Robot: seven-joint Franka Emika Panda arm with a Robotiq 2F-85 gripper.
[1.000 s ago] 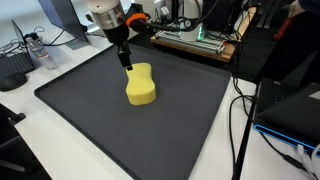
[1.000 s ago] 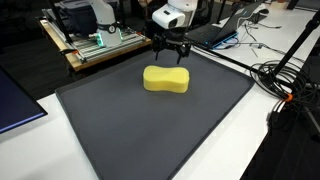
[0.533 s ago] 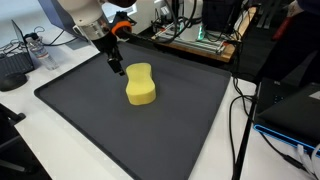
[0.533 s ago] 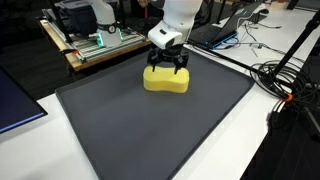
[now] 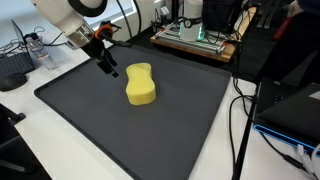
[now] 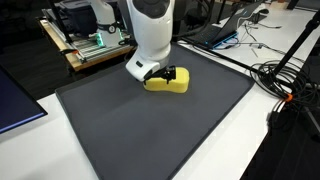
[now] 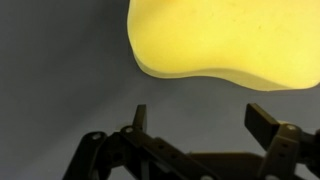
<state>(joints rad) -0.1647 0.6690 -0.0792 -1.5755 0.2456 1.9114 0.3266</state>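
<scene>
A yellow peanut-shaped sponge [image 5: 141,84] lies flat on the dark grey mat [image 5: 100,120]; it also shows in an exterior view [image 6: 172,82] and fills the top of the wrist view [image 7: 230,40]. My gripper [image 5: 109,69] hangs open just above the mat, beside the sponge and apart from it. In an exterior view the gripper [image 6: 158,74] stands partly in front of the sponge. The wrist view shows both fingers [image 7: 268,125] spread wide with bare mat between them and nothing held; the gripper [image 7: 205,118] is a little short of the sponge's edge.
A bench with electronics [image 5: 195,38] stands behind the mat. Cables [image 5: 240,110] run along the white table beside the mat's edge, more cables [image 6: 290,80] lie on that side. A dark box [image 5: 14,68] sits off the mat's far corner.
The arm has swung away from the sponge's far end, moving sideways and lower across the mat. The fingers stayed open throughout. The sponge has not moved.
</scene>
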